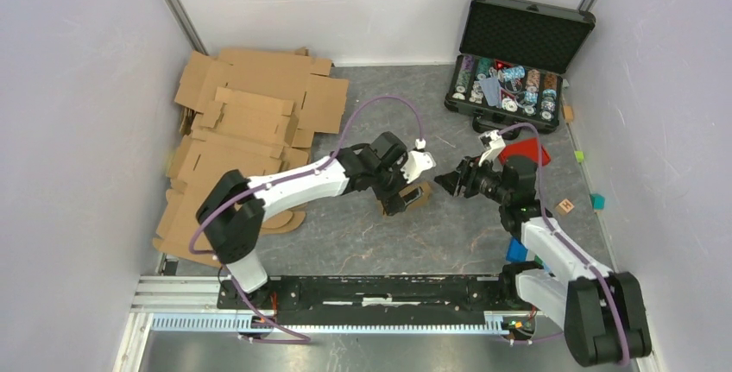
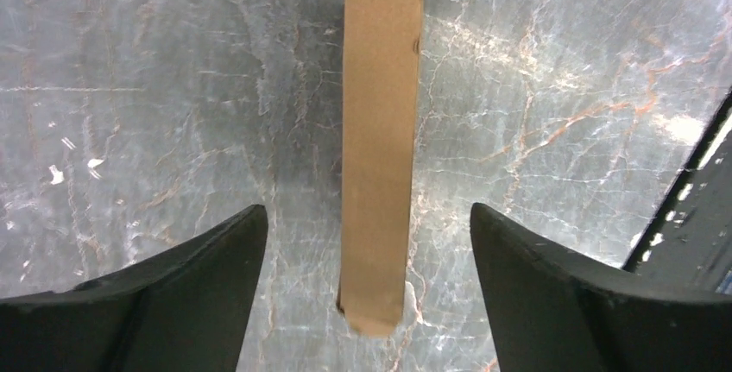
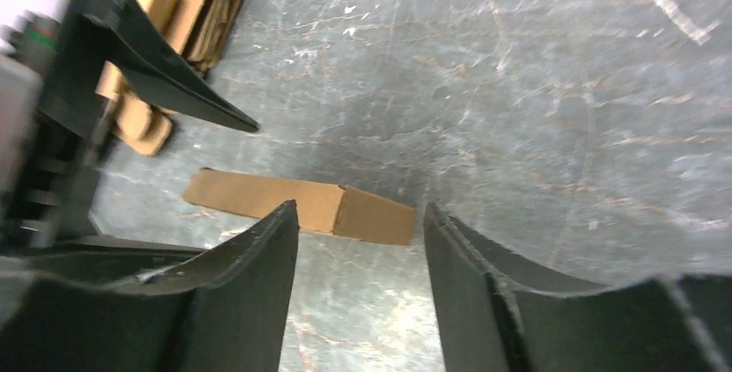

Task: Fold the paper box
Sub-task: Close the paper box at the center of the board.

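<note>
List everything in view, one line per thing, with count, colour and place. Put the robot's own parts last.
paper box: one, brown, lying on the table at centre
cardboard sheets: a pile, count unclear, brown, far left
case: one, black, lid open, far right corner, small multicoloured round items inside
lid: one, red, right of centre, partly behind the right arm
block: one, tan, right side
green cube: one, by the right wall
teal cube: one, by the right wall
blue object: one, beside the right arm, partly hidden
table: one, grey marbled
left gripper: one, black fingers, open, straddling the box without touching
right gripper: one, black fingers, open, just right of the box
</note>
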Robot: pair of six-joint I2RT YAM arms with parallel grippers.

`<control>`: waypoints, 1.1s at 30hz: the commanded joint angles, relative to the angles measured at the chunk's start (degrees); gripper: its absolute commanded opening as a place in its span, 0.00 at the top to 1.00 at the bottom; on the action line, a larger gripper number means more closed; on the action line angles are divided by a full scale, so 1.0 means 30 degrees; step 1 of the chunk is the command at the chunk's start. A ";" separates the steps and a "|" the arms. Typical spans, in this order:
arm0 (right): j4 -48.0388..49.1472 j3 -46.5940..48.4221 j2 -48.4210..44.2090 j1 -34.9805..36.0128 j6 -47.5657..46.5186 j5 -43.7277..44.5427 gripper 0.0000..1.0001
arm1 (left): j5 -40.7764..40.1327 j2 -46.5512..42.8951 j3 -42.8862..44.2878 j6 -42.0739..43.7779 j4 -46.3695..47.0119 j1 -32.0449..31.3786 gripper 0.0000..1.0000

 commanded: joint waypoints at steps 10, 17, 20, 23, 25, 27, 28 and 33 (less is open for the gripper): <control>0.0150 0.0363 -0.4950 -0.0031 -0.3240 0.2564 0.02 | -0.5896 -1.2443 -0.8551 -0.6970 0.7617 0.0009 0.00; 0.5597 0.0039 -0.3442 0.0259 -0.1372 -0.0546 0.02 | -0.6648 -1.4457 -0.9686 -1.3593 0.4839 0.0737 0.00; 0.7142 0.0064 -0.2241 0.0167 0.1991 0.0785 0.02 | -0.6507 -1.6365 -1.1349 -1.4377 0.5756 0.0743 0.00; 1.1398 -0.0508 -0.0573 -0.0446 0.4395 -0.1498 0.02 | -0.6748 -1.8539 -1.2782 -1.5442 0.6260 0.1058 0.00; 1.4966 -0.0157 0.1106 -0.0545 0.7248 -0.3071 0.02 | -0.6416 -1.9199 -1.3016 -1.5907 0.5801 0.1510 0.00; 1.8736 0.0197 0.2604 -0.0360 0.9450 -0.3792 0.02 | -0.6022 -1.9163 -1.3095 -1.6239 0.5320 0.2100 0.00; 1.9953 0.0646 0.3230 0.0043 0.9747 -0.4110 0.02 | -0.5555 -1.9003 -1.3198 -1.6394 0.5262 0.2439 0.00; 0.4842 0.6684 0.3288 0.3973 -0.3730 -0.3002 0.02 | -0.3426 -1.8719 -1.4063 -1.7560 0.5738 0.4605 0.00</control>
